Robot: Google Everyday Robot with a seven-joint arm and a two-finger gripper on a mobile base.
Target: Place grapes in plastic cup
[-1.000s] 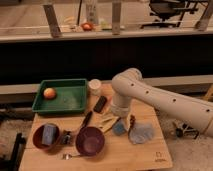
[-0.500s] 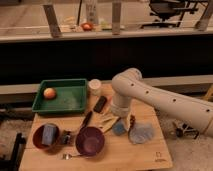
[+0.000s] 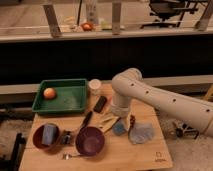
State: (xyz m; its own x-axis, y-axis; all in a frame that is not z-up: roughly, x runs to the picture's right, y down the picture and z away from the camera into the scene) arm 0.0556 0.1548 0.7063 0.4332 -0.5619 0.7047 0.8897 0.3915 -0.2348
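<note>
The plastic cup [image 3: 94, 86] is small and cream-coloured. It stands upright at the back of the wooden table, just right of the green tray [image 3: 75, 106]. My white arm reaches in from the right and bends down over the middle of the table. My gripper [image 3: 118, 123] hangs well above the table over small items, in front of and to the right of the cup. I cannot make out the grapes for certain. A small dark lump [image 3: 66, 137] lies between the two bowls.
The tray holds an orange fruit [image 3: 49, 93]. A red bowl [image 3: 36, 141] with a blue item and a dark purple bowl [image 3: 90, 140] stand front left. Also here are a black bar [image 3: 101, 104], a dark-handled utensil [image 3: 86, 120], a fork [image 3: 75, 156] and a grey crumpled bag [image 3: 142, 133].
</note>
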